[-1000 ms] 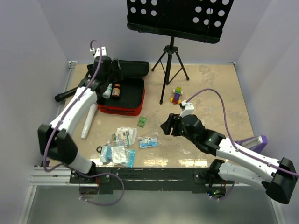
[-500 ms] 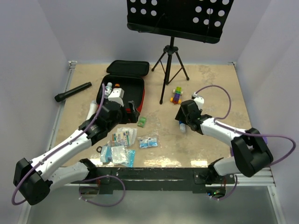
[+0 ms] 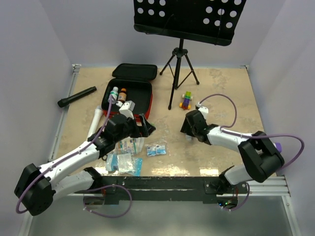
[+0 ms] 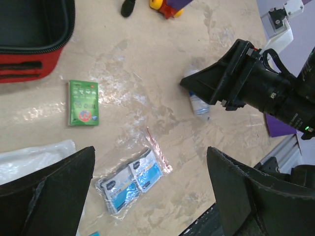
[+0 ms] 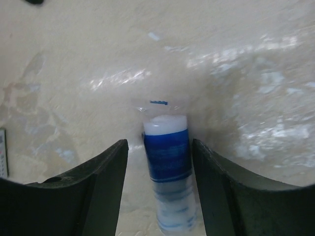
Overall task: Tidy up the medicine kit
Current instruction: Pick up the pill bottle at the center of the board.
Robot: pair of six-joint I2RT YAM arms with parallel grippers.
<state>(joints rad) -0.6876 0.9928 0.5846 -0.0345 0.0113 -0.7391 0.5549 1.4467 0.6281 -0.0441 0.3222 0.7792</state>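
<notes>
Two grippers hang low over the mottled beige table, whose far edge carries a black music stand on a tripod. The medicine kit, a red case with black lining, lies open at the far left of the table with two small bottles lying inside it.

The left gripper hovers just off the kit's near right corner, so the kit sits just beyond it and to its left. Its jaws are spread as wide as they go and hold nothing. The right gripper is down at the table's middle, well apart from the kit. Its jaws are partly open and straddle a small blue-and-white bottle in a clear bag, which lies flat on the table. A strip of table shows beside one pad, and contact at the other cannot be told.

A black flashlight lies by the left edge. Loose packets are heaped near the near edge, beside bagged blue sachets and a green packet.
</notes>
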